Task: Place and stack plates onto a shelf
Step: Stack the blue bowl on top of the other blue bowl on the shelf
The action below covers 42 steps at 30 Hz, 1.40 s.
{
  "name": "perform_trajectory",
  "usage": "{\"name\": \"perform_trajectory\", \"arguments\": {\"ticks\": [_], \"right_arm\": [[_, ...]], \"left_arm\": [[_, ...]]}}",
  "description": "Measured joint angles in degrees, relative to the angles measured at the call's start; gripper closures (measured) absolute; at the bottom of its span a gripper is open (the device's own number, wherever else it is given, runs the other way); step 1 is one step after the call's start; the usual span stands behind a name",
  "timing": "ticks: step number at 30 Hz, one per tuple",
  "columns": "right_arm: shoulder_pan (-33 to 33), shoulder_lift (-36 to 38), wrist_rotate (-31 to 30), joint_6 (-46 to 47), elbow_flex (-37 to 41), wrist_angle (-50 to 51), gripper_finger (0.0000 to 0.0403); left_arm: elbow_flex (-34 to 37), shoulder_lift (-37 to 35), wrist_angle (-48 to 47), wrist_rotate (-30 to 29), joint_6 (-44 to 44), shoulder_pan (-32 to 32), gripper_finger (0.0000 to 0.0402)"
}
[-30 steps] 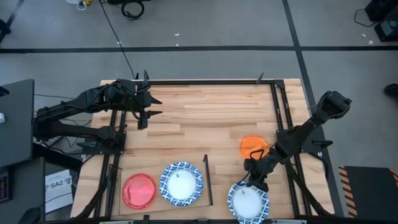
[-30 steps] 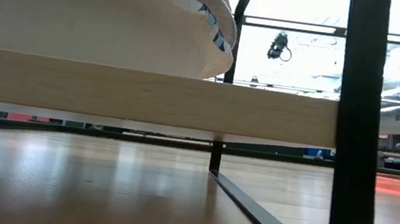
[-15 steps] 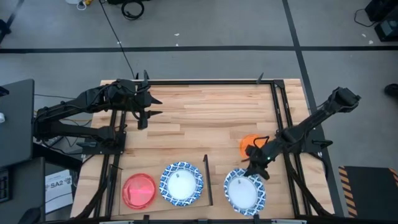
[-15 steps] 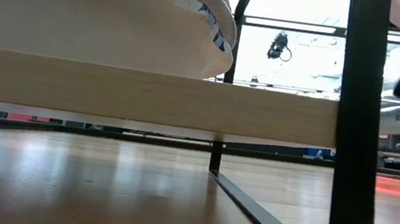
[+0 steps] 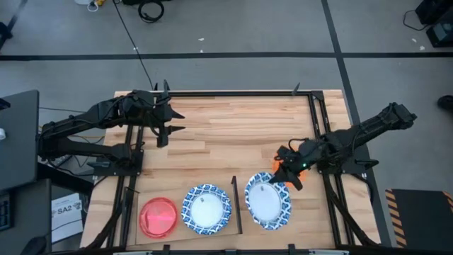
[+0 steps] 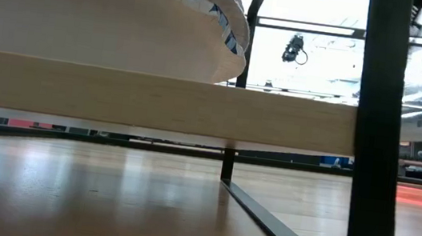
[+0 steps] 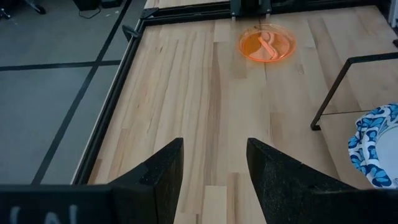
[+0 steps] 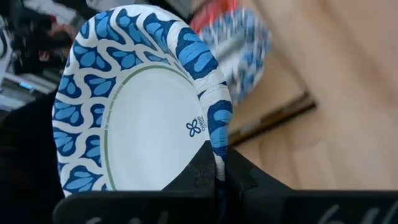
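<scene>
My right gripper [image 5: 280, 178] is shut on a blue-and-white plate [image 5: 267, 201], which hangs above the table's near middle-right. An orange plate [image 5: 278, 164] lies on the tabletop, partly hidden under that gripper. A red plate [image 5: 158, 217] and another blue-and-white plate [image 5: 207, 208] rest flat on the shelf [image 5: 177, 237] at the near left; the low view shows a plate's underside [image 6: 208, 9] on the shelf's edge [image 6: 156, 103]. My left gripper [image 5: 168, 120] waits open at the far left, above bare wood. My right gripper pinches the plate's patterned rim [image 8: 217, 146] between its two fingers, one on the white upper face and one on the underside. The fingers come from the table's right, slanting down, at the plate's far right edge [image 5: 277, 183]. The plate hangs lifted clear of the table.
A thin black bar [image 5: 236, 205] stands at the shelf's right end, between the shelf's plates and the held one. Black frame rails [image 5: 316, 127] run along the table's sides, and a black post [image 6: 375, 138] rises near the low camera. Bare tabletop [image 5: 233, 134] fills the middle.
My right gripper has risen and gone toward the table's left and far side, still shut on the plate. The plate has been lifted clear from the near right corner and now hangs closer to the shelf's black bar, partly covering the orange plate.
</scene>
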<state>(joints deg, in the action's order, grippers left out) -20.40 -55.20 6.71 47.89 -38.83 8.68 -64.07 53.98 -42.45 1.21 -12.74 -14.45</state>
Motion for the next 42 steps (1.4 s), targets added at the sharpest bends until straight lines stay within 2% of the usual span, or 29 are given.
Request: {"name": "perform_trajectory", "arguments": {"ticks": [7,11,17,22,31,42], "right_arm": [[3.94,-0.35,-5.06,-5.42,-9.08,2.90,0.0395],[5.47,-2.23,-7.11,-9.54,-14.61,2.65,0.0395],[7.61,-7.80,-7.21,-10.70,-22.58,3.42,0.0395],[9.17,-14.56,-7.10,-10.77,-30.17,8.13,0.0395],[11.47,-26.84,-2.48,-15.77,-43.17,11.71,0.0395],[13.61,-41.19,5.80,-18.11,-55.29,11.89,0.0394]], "left_arm": [[0.00,-1.75,0.15,0.71,1.99,0.02,0.0219],[0.00,-5.18,-0.58,3.28,3.17,0.08,0.0219],[0.00,-12.37,-5.03,3.60,5.90,0.53,0.0219],[0.00,-17.70,-8.11,3.68,8.69,2.44,0.0219],[0.00,-23.20,-8.99,3.59,9.12,4.52,0.0219],[0.00,-23.72,-10.28,3.55,9.08,4.52,0.0219]]}}
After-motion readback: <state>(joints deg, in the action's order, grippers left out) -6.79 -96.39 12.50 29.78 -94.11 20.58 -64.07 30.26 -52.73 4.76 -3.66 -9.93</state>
